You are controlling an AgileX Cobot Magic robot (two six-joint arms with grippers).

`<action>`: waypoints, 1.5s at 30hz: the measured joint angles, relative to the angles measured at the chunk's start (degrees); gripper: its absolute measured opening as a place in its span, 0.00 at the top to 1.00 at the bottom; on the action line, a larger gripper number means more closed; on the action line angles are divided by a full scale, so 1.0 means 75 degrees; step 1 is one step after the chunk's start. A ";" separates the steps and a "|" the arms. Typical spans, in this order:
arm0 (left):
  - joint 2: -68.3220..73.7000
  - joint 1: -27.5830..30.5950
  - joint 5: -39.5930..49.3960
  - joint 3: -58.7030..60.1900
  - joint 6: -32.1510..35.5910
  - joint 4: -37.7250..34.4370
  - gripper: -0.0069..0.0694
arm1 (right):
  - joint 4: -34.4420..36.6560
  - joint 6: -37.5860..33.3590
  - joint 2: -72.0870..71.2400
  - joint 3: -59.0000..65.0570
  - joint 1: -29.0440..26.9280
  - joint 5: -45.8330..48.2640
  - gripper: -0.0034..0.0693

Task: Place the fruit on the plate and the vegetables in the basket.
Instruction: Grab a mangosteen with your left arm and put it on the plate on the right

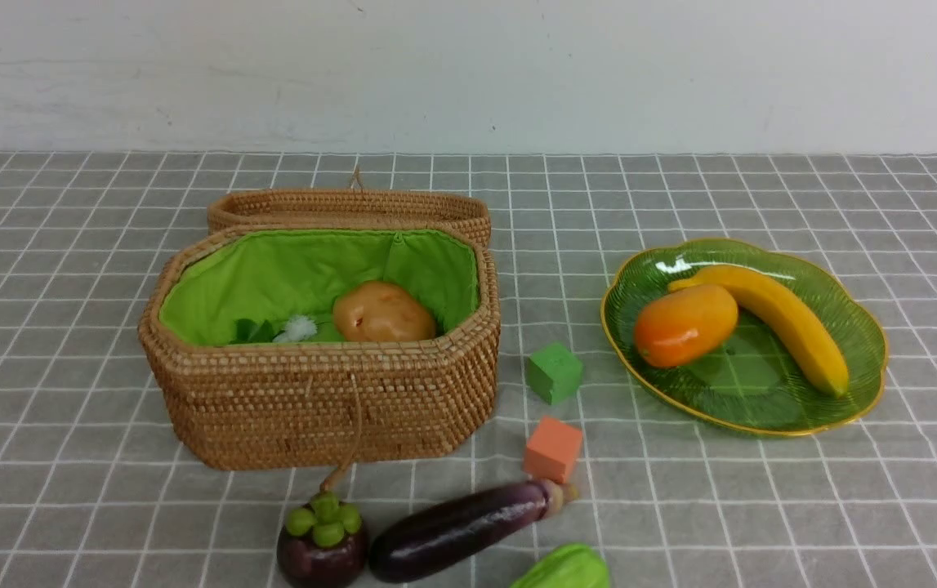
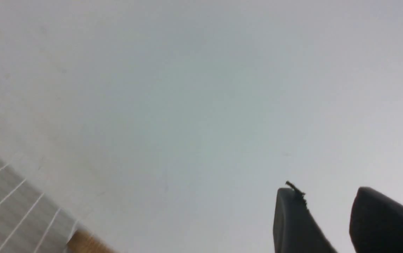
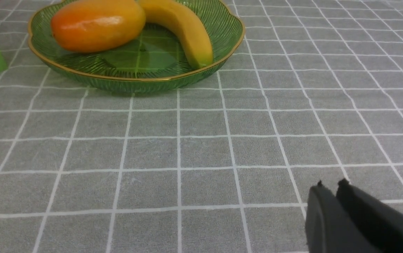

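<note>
Gridded cloth (image 3: 201,140) lies open between plate (image 3: 134,84) and right gripper (image 3: 331,185).

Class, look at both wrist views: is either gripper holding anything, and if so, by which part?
Nothing is held. The left gripper stands open on empty air; the right gripper is closed on nothing, above bare tablecloth.

Bright even light, soft shadows, glare on plate (image 1: 674,265)

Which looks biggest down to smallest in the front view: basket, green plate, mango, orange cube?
1. basket
2. plate
3. mango
4. orange cube, clearly smallest though it sits nearer the camera
</note>
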 joint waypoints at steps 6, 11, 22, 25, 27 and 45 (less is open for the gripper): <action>0.1369 0.0000 0.2358 -0.2802 0.1429 0.0136 0.60 | 0.0000 0.0000 0.0000 0.0000 0.0000 0.0000 0.86; 0.2997 0.0000 0.4531 -0.4017 0.2739 0.0448 0.60 | 0.0000 0.0000 0.0000 0.0000 0.0000 0.0000 0.85; 0.5806 -0.0135 0.5768 -0.4128 0.3685 0.0288 0.60 | 0.0000 0.0000 0.0000 0.0000 0.0000 0.0000 0.83; 0.6375 -0.0784 0.6123 -0.4298 0.3685 0.0281 0.59 | 0.0000 0.0000 0.0000 0.0000 0.0000 0.0000 0.82; 0.6966 -0.1340 0.6676 -0.4594 0.3582 0.0354 0.57 | 0.0000 0.0000 0.0000 0.0000 0.0000 0.0000 0.82; 1.2457 -0.2845 0.6427 -0.5758 0.1208 0.1115 0.06 | 0.0000 0.0000 0.0000 0.0000 0.0000 0.0000 0.79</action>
